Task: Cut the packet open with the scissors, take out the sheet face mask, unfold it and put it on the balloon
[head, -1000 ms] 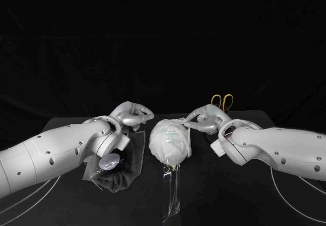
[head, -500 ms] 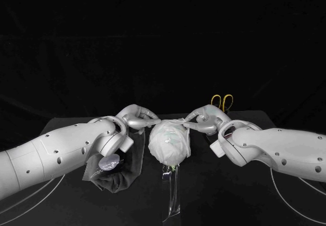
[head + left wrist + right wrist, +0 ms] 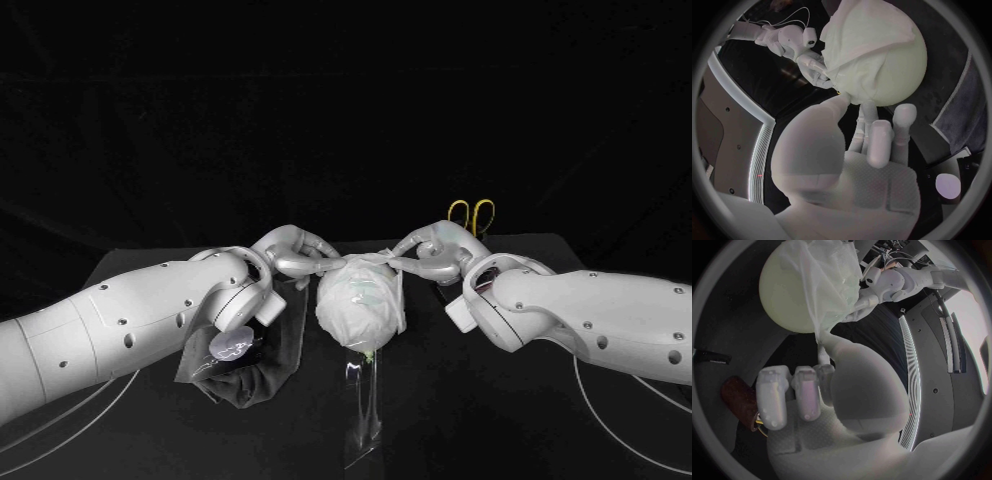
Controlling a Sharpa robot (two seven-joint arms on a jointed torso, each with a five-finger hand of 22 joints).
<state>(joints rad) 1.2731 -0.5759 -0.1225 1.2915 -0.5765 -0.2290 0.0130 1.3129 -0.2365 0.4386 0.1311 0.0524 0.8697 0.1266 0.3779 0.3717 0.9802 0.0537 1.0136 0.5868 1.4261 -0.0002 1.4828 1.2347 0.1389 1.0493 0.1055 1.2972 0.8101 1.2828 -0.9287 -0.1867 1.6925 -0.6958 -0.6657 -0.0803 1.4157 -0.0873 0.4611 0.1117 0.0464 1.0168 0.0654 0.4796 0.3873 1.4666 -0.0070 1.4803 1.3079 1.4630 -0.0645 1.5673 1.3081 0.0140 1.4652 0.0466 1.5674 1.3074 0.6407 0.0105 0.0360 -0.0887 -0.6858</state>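
Head view: balloon (image 3: 364, 318) at table centre, sheet mask (image 3: 356, 285) draped over it; my left hand (image 3: 296, 255) and right hand (image 3: 433, 254) flanked its far end; scissors (image 3: 472, 213) beyond.
Left wrist view: my thumb and fingers (image 3: 869, 117) were still parted at the mask's edge.
Right wrist view: thumb and fingers pinched it.

Both arms wear smooth, glossy white shells, thick and rounded. The left arm (image 3: 137, 330) and right arm (image 3: 599, 312) are dotted with small dark screw holes (image 3: 673, 357), and thin pale cables (image 3: 72, 407) run in curves beneath them. A flat pale plate (image 3: 462, 316) sits at the right wrist. The left hand (image 3: 293, 256) and right hand (image 3: 433, 254) are silver, with stout fingers (image 3: 879, 145) ending in blunt, rounded tips. Each palm carries a pale pad (image 3: 879, 187) with a fine mesh texture.
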